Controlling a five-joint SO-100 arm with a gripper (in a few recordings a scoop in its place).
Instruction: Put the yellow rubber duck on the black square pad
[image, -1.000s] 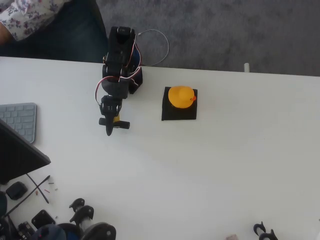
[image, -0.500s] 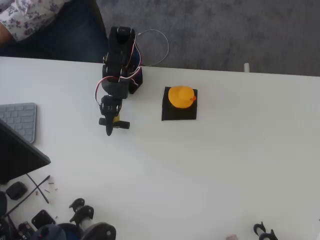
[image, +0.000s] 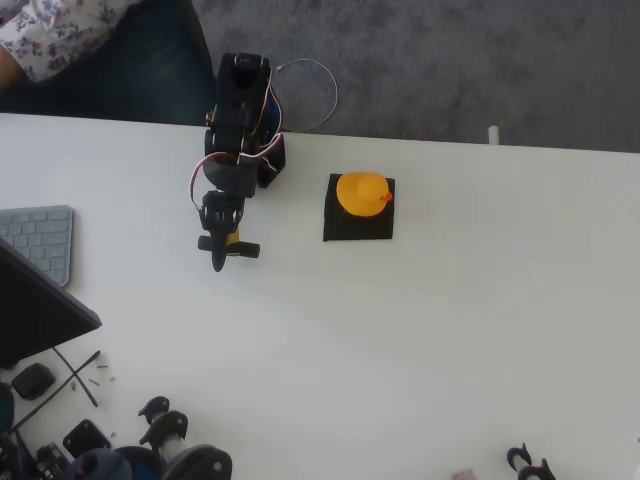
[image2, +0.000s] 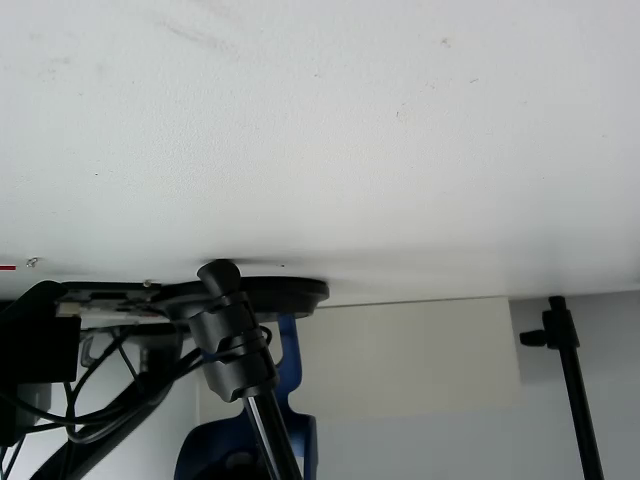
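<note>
1. Overhead view: I see the yellow rubber duck sitting on the far part of the black square pad.
2. Gripper lies well left of it, empty, pointing nearward.
3. Finger state: cannot tell.
4. Placement looks done to me.

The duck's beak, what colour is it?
Red-orange, on the yellow rubber duck; clearest in the overhead view.

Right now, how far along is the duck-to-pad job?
Looks done: in the overhead view the duck sits on the black pad, toward its far edge. Nothing is in hand: the end effector is off to the picture's left of the pad, carrying nothing; whether it is open or shut cannot be told. What is left: nothing visible, unless you want the duck centred.
</note>
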